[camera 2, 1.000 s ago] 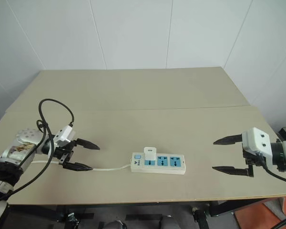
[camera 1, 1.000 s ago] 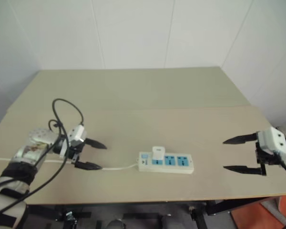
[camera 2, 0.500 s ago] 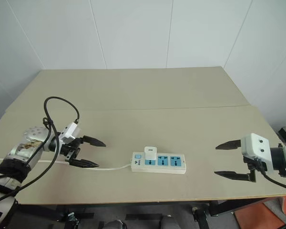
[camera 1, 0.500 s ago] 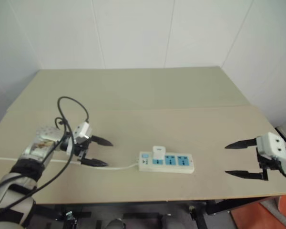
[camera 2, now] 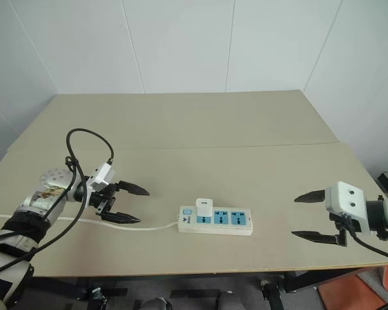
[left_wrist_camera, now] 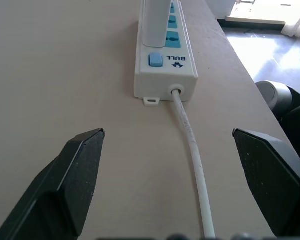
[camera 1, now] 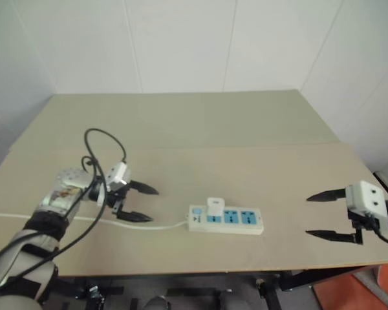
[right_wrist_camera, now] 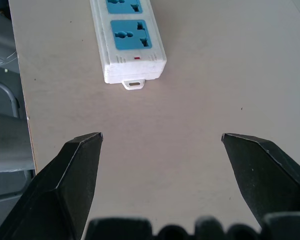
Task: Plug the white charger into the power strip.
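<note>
white charger point(camera 2: 203, 207) stands seated in the end socket of the power strip point(camera 2: 215, 220) mid-worktop point(camera 2: 246, 129), both hands spread and empty, left hand point(camera 2: 130, 203) near the cord point(left_wrist_camera: 190, 145), right hand point(camera 2: 308, 217) well apart; plugging looks done, next only a seating check.

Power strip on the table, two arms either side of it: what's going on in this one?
The white charger already stands in the power strip, in the socket nearest the switch end; the other two blue sockets are free. The strip lies near the front edge of the table, its cord trailing toward the robot's left. Neither arm holds anything: the left pincer hangs open over the cord, pointing at the strip, and the right pincer is open at the opposite side, well apart from it.
</note>
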You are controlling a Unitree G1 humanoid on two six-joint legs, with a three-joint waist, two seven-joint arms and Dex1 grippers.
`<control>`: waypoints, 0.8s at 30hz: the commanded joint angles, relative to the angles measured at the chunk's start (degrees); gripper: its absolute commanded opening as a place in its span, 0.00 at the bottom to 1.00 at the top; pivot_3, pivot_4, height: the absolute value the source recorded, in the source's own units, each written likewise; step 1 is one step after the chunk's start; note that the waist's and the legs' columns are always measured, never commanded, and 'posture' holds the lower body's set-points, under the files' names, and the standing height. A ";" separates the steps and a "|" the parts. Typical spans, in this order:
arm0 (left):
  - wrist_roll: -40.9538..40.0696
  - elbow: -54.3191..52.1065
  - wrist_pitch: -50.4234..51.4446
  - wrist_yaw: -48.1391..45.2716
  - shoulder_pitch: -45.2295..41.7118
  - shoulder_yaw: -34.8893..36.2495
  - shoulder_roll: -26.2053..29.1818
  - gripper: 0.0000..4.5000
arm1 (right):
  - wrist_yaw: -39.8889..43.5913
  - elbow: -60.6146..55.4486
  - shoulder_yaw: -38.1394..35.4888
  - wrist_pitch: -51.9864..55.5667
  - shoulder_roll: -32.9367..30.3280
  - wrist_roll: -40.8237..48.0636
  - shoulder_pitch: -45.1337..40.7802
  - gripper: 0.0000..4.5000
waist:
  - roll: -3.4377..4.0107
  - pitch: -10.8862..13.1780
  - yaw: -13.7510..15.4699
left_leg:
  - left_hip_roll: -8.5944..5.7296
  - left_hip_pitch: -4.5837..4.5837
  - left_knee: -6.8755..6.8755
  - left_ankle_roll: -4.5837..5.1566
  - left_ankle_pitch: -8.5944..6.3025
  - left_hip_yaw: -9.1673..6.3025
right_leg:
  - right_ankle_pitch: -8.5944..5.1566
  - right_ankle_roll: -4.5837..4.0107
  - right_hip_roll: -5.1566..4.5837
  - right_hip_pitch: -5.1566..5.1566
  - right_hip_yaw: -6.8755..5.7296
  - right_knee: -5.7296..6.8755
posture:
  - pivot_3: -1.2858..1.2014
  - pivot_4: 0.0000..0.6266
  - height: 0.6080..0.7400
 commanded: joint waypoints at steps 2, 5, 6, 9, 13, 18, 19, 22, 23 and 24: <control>-0.24 0.26 -1.57 -0.26 -1.45 -0.09 -0.24 1.00 | -0.49 -1.74 -1.70 -1.12 -0.11 0.08 0.26 1.00 | 0.00 0.00 0.00 | 0.00 0.00 0.03 0.00 0.00 0.00 | 0.00 0.00 0.00 0.00 0.00 0.05 | 0.52 0.24 1.00; -0.20 0.83 -1.78 -0.26 -1.96 -0.42 -0.42 1.00 | -0.73 -1.95 -1.82 -1.24 -0.11 -0.04 0.50 1.00 | 0.00 0.00 0.00 | -0.01 0.03 0.07 0.00 0.00 0.00 | 0.00 0.00 0.00 -0.01 0.01 0.18 | 0.52 0.24 1.00; -0.29 0.87 -1.72 -0.26 -2.12 -0.50 -0.44 1.00 | -0.84 -2.06 -1.86 -1.15 -0.14 -0.02 0.55 1.00 | 0.00 0.00 0.00 | -0.01 0.04 0.08 0.00 0.00 -0.01 | 0.00 -0.01 0.00 -0.01 0.01 0.22 | 0.52 0.24 1.00; -0.63 0.79 -1.52 -0.26 -2.36 -0.76 -0.51 1.00 | -1.46 -2.32 -1.74 -0.74 0.01 0.01 0.50 1.00 | 0.00 0.00 -0.03 | -0.02 0.07 0.12 0.00 0.00 0.00 | -0.01 -0.01 0.00 0.00 0.02 0.29 | 0.52 0.24 1.00; -0.97 1.28 -1.57 -0.26 -2.96 -2.31 -0.34 1.00 | -2.44 -3.31 -1.34 -0.60 0.42 -0.23 0.90 1.00 | 0.00 0.00 -0.04 | -0.02 0.07 0.13 0.00 0.00 -0.01 | -0.01 -0.01 0.00 0.00 0.02 0.31 | 0.52 0.24 1.00; -1.77 2.85 -1.18 -0.26 -5.54 -5.17 -0.69 1.00 | -4.29 -4.87 -1.26 0.76 0.82 0.04 0.93 1.00 | 0.00 0.00 0.00 | -0.03 0.06 0.15 0.00 0.00 -0.01 | -0.01 -0.01 0.00 0.00 0.02 0.33 | 0.52 0.24 1.00; -2.46 2.84 -0.59 -0.26 -6.08 -5.95 -0.58 1.00 | -4.44 -5.42 -1.46 1.20 0.73 0.27 1.11 1.00 | 0.00 0.00 0.00 | -0.03 0.06 0.15 0.00 0.00 -0.01 | -0.01 -0.01 0.00 0.00 0.02 0.33 | 0.52 0.24 1.00; -5.36 1.93 1.74 -0.26 -6.84 -9.28 0.94 1.00 | -4.86 -7.19 -1.58 2.54 0.28 0.37 1.58 1.00 | 0.00 0.00 -0.04 | -0.03 0.06 0.15 0.00 0.00 -0.01 | -0.01 -0.01 0.00 -0.01 0.02 0.35 | 0.52 0.24 1.00; -6.51 1.06 2.13 -0.26 -6.86 -11.04 1.95 1.00 | -5.10 -7.97 -1.64 3.07 0.26 0.41 1.83 1.00 | 0.00 0.00 -0.13 | -0.03 0.06 0.15 0.00 0.00 -0.02 | -0.01 -0.01 0.00 -0.01 0.03 0.35 | 0.52 0.24 1.00; -7.62 0.29 2.66 -0.26 -7.04 -12.69 2.86 1.00 | -5.27 -8.71 -1.72 3.63 0.28 0.57 2.10 1.00 | 0.00 0.00 -0.23 | -0.02 0.06 0.15 0.00 0.00 -0.02 | -0.01 -0.01 0.00 -0.02 0.03 0.36 | 0.52 0.24 1.00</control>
